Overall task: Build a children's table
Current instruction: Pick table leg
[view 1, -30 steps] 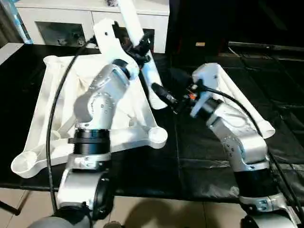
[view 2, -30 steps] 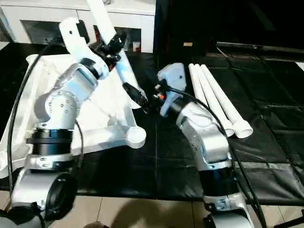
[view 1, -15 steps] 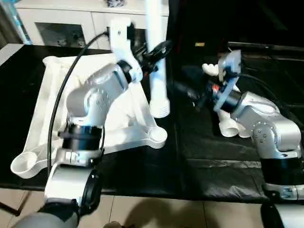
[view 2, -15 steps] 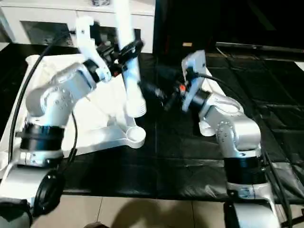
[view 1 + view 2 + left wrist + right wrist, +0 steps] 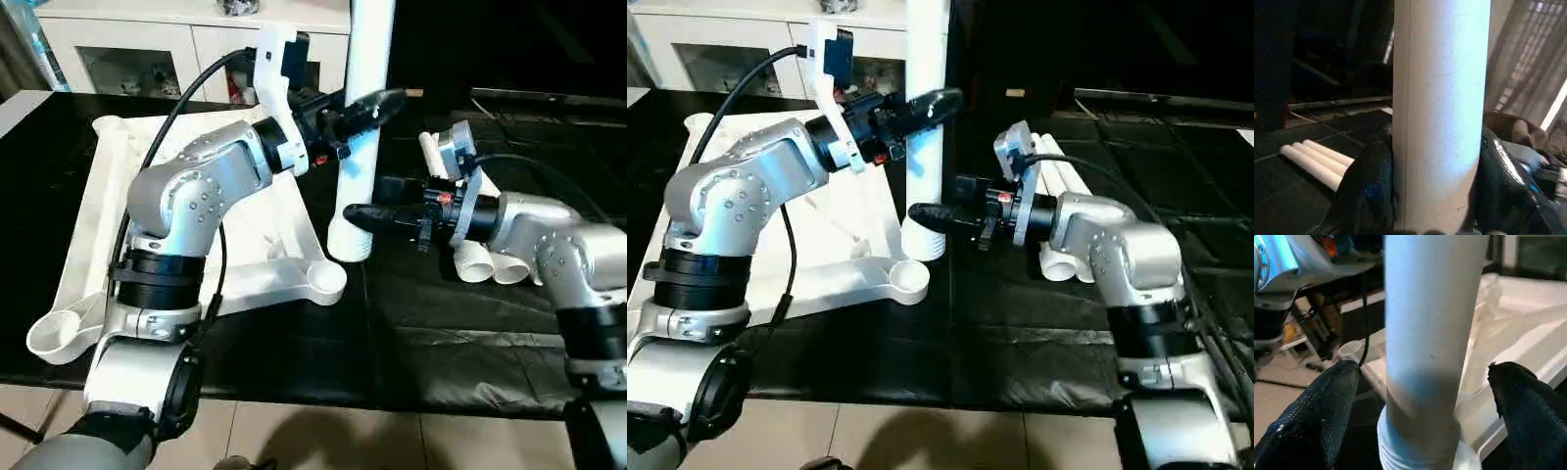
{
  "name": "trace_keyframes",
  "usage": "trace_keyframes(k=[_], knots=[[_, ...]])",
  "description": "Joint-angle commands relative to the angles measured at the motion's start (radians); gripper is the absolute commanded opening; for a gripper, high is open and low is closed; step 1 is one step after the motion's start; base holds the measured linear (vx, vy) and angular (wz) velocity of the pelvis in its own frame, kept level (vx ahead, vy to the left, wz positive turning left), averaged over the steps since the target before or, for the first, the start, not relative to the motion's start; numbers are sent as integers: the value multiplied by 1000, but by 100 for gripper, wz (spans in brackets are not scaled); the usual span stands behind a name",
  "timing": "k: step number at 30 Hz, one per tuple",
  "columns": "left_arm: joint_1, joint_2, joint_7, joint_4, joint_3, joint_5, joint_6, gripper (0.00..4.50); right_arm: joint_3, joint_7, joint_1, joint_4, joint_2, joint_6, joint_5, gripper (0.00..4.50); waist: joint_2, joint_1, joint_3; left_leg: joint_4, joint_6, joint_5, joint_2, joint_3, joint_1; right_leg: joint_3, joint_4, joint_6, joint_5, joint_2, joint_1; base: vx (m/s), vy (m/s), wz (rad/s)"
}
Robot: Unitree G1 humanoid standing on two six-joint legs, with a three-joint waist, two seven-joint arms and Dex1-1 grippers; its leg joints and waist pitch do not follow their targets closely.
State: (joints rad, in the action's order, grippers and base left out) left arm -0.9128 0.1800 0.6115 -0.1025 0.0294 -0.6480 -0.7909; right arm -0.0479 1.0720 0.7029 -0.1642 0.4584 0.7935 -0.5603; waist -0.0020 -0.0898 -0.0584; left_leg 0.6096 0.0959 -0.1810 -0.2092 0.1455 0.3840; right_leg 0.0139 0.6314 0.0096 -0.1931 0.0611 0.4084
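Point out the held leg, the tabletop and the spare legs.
Held leg (image 5: 358, 166), left eye view: mid shaft, below the left pincer.
Tabletop (image 5: 323, 282), left eye view: near corner socket.
Spare legs (image 5: 1058, 262), right eye view: open ends by the right arm.

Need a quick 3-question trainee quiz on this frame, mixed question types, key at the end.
1. True or false: the left gripper is shut on the upright table leg.
2. The right gripper is: A) shut on the leg, B) open, its fingers either side of the leg's lower end, C) resting on the tabletop.
3. How many spare legs lie on the black mat behind the right arm?

Key: 1 true; 2 B; 3 three.
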Motion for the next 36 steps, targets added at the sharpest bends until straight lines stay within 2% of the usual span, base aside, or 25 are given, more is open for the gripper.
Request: trace_keyframes(k=[1,2,3,5,12,15,19,20,24,25,27,31,33,36], knots=[[-10,6,33,42,-23,-22,-21,183,-11,15,22,-8,7,23,-15,450,-14,-3,80,-56,-31,-39,6,23,-10,-16,-53,-274,43,39,-72,0,0,0],[-10,7,37,45,-26,-23,-23,183,-12,17,25,-11,6,24,-15,450,-16,-3,81,-55,-34,-31,6,24,-10,-17,-51,-275,53,39,-72,0,0,0],[-10,8,39,47,-27,-23,-24,183,-13,18,26,-13,6,25,-14,450,-14,-3,81,-55,-34,-28,6,23,-10,-16,-51,-276,56,39,-72,0,0,0],[-8,9,46,53,-31,-27,-30,183,-16,21,28,-17,5,28,-14,420,-15,-3,81,-54,-36,-27,7,24,-10,-17,-52,-275,57,39,-73,0,0,0],[-12,-4,59,60,-42,-31,-44,183,-34,45,24,-16,-12,52,-22,366,-12,-2,81,-55,-33,-34,7,24,-11,-16,-53,-272,42,38,-72,0,0,0],[-15,-12,61,59,-49,-32,-42,183,-31,48,24,-21,-20,56,-28,336,-19,-2,82,-55,-35,-27,7,24,-9,-17,-52,-274,55,38,-73,0,0,0],[-19,-24,64,62,-57,-30,-41,183,-31,52,24,-24,-28,72,-38,312,-22,0,82,-54,-41,-21,6,25,-10,-17,-52,-273,50,38,-73,0,0,0],[-19,-25,64,64,-57,-31,-42,183,-31,52,23,-21,-27,76,-41,289,-20,1,81,-54,-42,-20,6,25,-10,-17,-52,-272,49,38,-73,0,0,0],[-15,-24,70,71,-57,-36,-46,183,-31,48,16,-12,-28,82,-48,276,-17,1,81,-54,-40,-26,6,25,-11,-17,-53,-268,39,38,-72,0,0,0],[-13,-23,74,74,-60,-37,-48,183,-30,46,12,-7,-28,83,-50,251,-16,2,81,-53,-39,-27,6,25,-11,-17,-54,-267,40,37,-72,0,0,0],[-12,-22,77,74,-61,-38,-49,183,-29,44,10,-5,-29,84,-50,238,-15,2,82,-53,-37,-25,6,25,-11,-17,-53,-269,46,37,-72,0,0,0],[-15,-24,85,75,-62,-38,-52,183,-23,40,5,0,-31,88,-50,215,-12,1,83,-53,-36,-22,6,24,-11,-16,-52,-274,61,37,-72,0,0,0],[-18,-24,86,73,-63,-36,-50,183,-23,38,6,-1,-30,88,-50,210,-15,2,83,-54,-35,-24,6,24,-11,-16,-52,-276,65,36,-73,0,0,0],[-21,-23,88,71,-63,-34,-46,182,-25,38,7,-2,-30,85,-48,207,-14,1,83,-53,-34,-28,6,24,-11,-16,-52,-275,56,37,-73,0,0,0]])
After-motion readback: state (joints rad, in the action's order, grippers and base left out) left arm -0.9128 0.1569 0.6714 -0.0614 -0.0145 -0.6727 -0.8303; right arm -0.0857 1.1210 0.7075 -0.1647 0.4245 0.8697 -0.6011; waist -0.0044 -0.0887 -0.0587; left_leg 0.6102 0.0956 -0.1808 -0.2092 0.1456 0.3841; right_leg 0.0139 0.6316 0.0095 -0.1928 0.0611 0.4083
